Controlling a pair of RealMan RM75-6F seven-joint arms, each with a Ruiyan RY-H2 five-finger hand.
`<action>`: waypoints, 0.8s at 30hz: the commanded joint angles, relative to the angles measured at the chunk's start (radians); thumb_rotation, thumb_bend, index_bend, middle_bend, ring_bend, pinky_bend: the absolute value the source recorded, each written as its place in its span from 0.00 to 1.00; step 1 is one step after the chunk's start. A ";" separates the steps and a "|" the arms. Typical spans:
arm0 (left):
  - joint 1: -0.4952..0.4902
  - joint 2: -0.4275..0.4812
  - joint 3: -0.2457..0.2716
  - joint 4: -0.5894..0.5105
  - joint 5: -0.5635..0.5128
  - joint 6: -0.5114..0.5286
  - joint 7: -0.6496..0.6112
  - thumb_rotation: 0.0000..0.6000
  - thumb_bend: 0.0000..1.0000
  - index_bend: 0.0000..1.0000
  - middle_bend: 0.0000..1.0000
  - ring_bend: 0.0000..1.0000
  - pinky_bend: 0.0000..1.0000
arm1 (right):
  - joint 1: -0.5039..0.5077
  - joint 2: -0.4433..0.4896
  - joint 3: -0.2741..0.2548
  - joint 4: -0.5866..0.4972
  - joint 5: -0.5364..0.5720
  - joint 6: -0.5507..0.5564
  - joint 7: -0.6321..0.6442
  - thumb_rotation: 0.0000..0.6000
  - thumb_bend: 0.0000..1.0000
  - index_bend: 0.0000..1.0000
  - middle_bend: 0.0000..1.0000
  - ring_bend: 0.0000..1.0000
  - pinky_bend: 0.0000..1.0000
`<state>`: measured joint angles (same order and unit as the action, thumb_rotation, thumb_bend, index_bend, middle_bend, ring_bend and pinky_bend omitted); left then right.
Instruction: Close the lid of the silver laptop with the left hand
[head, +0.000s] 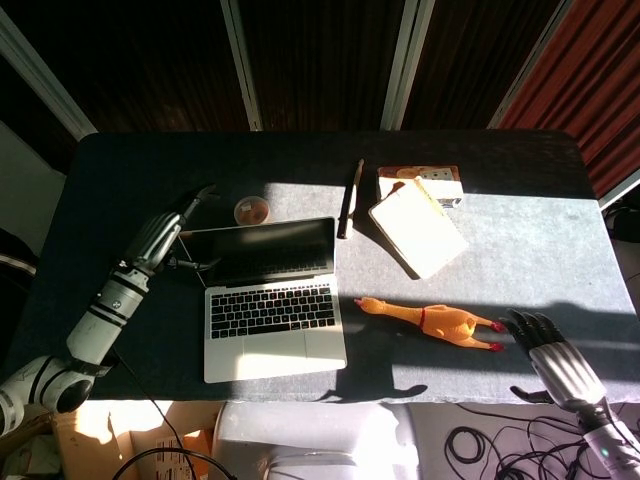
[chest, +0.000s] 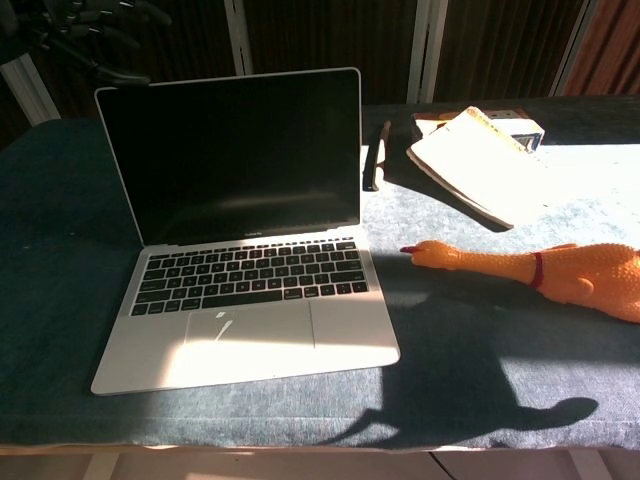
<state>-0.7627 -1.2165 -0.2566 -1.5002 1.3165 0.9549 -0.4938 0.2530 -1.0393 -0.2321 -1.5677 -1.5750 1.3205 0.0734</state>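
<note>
The silver laptop stands open on the dark table, its black screen upright and facing me. My left hand hovers at the lid's upper left corner with its fingers spread, holding nothing; whether it touches the lid is unclear. My right hand is open at the table's near right edge, past the rubber chicken's feet, and does not show in the chest view.
An orange rubber chicken lies right of the laptop. Behind it are a white notebook over a box, a dark pen, and a small round container behind the lid.
</note>
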 joint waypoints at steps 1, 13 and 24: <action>-0.025 -0.029 -0.002 0.027 -0.006 -0.037 -0.024 1.00 0.20 0.13 0.19 0.09 0.18 | 0.007 0.036 -0.003 -0.007 0.009 -0.055 0.068 1.00 0.09 0.00 0.00 0.00 0.00; -0.052 -0.109 0.006 0.100 -0.058 -0.073 0.095 1.00 0.22 0.16 0.35 0.22 0.24 | -0.022 0.044 0.020 0.034 -0.014 -0.055 0.128 1.00 0.09 0.00 0.00 0.00 0.00; -0.007 -0.020 0.029 -0.069 -0.044 -0.028 0.208 1.00 0.25 0.16 0.51 0.39 0.33 | -0.044 0.036 0.044 0.051 -0.024 -0.050 0.142 1.00 0.09 0.00 0.00 0.00 0.00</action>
<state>-0.7856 -1.2630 -0.2345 -1.5285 1.2606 0.9120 -0.2956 0.2099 -1.0038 -0.1882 -1.5165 -1.5983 1.2705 0.2158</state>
